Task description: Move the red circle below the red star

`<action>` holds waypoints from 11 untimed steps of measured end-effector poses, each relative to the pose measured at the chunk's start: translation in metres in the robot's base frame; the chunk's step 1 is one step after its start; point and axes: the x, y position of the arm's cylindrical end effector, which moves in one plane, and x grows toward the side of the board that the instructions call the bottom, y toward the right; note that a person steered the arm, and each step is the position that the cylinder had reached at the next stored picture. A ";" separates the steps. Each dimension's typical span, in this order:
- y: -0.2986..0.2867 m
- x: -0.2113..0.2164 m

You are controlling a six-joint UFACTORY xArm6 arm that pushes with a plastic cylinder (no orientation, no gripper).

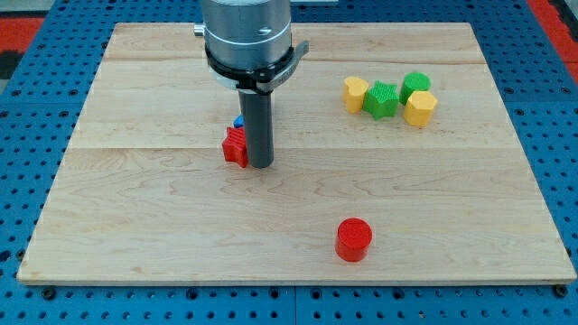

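The red circle lies near the view's bottom, right of centre. The red star lies left of centre, partly hidden by the rod. My tip rests on the board right beside the red star, touching or almost touching its right side. The red circle is well to the right of and below my tip.
A blue block peeks out just above the red star, mostly hidden behind the rod. At the upper right sits a cluster: a yellow heart, a green star, a green circle and a yellow hexagon. The wooden board ends at blue pegboard.
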 end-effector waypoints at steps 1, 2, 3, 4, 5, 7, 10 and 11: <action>0.049 0.013; 0.172 0.024; 0.227 0.107; 0.124 0.135; 0.037 0.104; -0.005 0.103; -0.094 0.041; -0.084 0.084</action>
